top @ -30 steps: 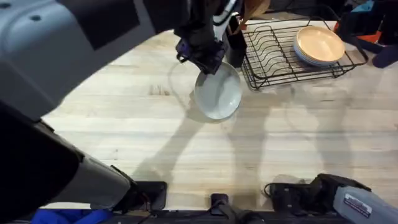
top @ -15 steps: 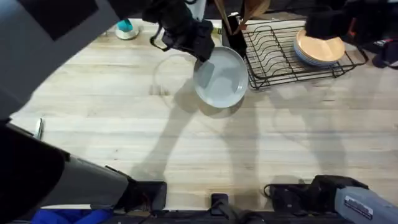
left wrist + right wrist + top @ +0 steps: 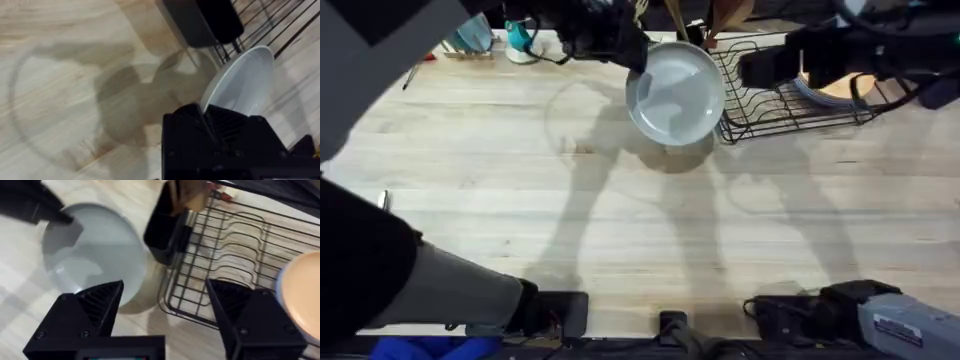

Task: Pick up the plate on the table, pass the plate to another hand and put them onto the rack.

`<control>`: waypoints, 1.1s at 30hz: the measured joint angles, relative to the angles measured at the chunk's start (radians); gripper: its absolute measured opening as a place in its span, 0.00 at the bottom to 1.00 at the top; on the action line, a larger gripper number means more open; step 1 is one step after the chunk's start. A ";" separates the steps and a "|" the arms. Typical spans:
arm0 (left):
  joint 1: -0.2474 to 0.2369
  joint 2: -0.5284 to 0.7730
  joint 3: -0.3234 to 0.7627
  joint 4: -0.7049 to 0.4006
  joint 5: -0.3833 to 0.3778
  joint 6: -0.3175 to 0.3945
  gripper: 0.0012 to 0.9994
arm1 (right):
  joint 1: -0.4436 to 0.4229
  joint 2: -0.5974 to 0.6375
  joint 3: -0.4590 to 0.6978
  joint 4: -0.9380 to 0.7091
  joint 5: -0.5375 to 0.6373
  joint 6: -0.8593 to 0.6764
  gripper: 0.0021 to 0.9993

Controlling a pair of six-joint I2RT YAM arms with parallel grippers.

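1. The table [image 3: 620, 230] of light wood planks is seen across the overhead view, with the shadows of both arms thrown on it.
2. The left arm is stretched from the lower left far across to the table's far side, its upper part looming large and dark close under the camera. The left gripper [image 3: 625, 45] is clamped on the far-left rim of the plate; in the left wrist view its black fingers [image 3: 210, 125] are pressed together on that rim.
3. The right arm is reached across the far right, above the rack. The right gripper [image 3: 165, 305] is spread wide, with nothing between its fingers, and is pointed toward the plate and the rack's near end.
4. One black wire rack [image 3: 770, 95] is counted at the far right; a stack of peach plates [image 3: 835, 90] lies in its right part.
5. One pale grey plate [image 3: 675, 92] is counted, held tilted in the air above the table, just beside the rack's left end.
6. A black utensil holder [image 3: 165, 227] is seen at the rack's corner.
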 joint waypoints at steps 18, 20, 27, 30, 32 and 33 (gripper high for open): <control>0.087 0.000 0.000 0.050 0.079 0.000 0.04 | 0.058 0.025 0.000 0.035 -0.007 0.127 1.00; 0.087 0.000 0.000 0.050 0.082 0.000 0.04 | 0.064 0.047 0.001 0.037 -0.007 0.166 1.00; 0.087 0.000 0.000 0.051 0.083 0.000 0.04 | 0.093 0.118 0.001 0.044 -0.007 0.241 1.00; 0.087 0.000 0.000 0.051 0.083 0.000 0.04 | 0.112 0.149 0.001 0.063 -0.008 0.250 1.00; 0.087 0.000 0.000 0.051 0.083 0.000 0.04 | 0.127 0.170 0.001 0.078 -0.008 0.256 1.00; 0.087 0.000 0.000 0.051 0.083 0.000 0.04 | 0.134 0.181 0.001 0.087 -0.008 0.256 1.00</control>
